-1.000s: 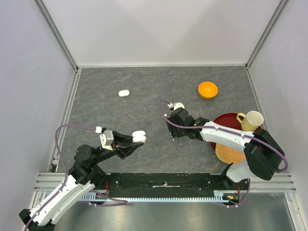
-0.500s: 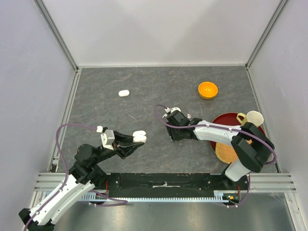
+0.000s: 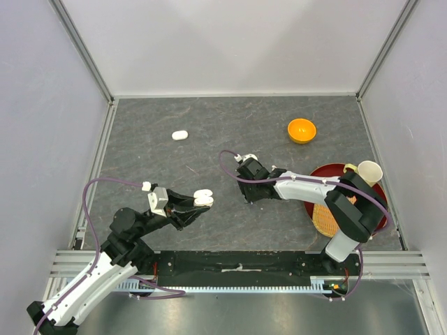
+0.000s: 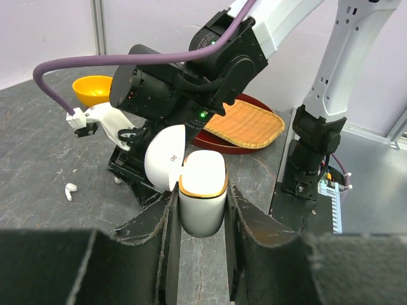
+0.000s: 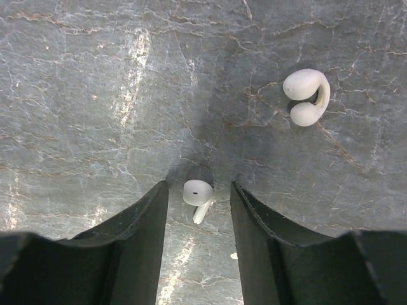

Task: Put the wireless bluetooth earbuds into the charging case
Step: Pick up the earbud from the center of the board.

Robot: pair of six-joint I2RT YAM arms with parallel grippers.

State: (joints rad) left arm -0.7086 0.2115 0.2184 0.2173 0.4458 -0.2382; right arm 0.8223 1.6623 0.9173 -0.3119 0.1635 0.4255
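Right tool (image 5: 198, 185): open. Its two fingers stand either side of one small white stemmed earbud (image 5: 197, 192), with bench showing in both gaps. Nothing is gripped.
Left tool (image 4: 201, 194): closed on the charging case (image 4: 202, 181), held upright with its lid (image 4: 164, 166) swung back.
Task's thing: the straddled earbud lies flat on the bench just beyond the charging case. A second earbud (image 4: 70, 189) lies beyond and left of the case. A hook-shaped white earpiece (image 5: 306, 95) lies near the first.
Risk, pinch: the earbud is tiny, glossy and rounded, so an off-centre closing would likely squirt it out sideways.
Risk, stem: gripped by the stem alone, it may twist and arrive misaligned with its socket.
Risk, crowding: the right arm works close beyond the case, and a wide swing could knock the open lid.
Risk, mix-up: the hook-shaped earpiece may not belong to this case.
Bench (image 3: 230, 118): dark grey, stone-veined, smooth with bright glare patches, so small parts would slide easily.
Beyond the case: a spare closed white case (image 3: 180, 135) and an orange bowl (image 3: 302, 130).
Room: pale plain walls with aluminium frame posts.
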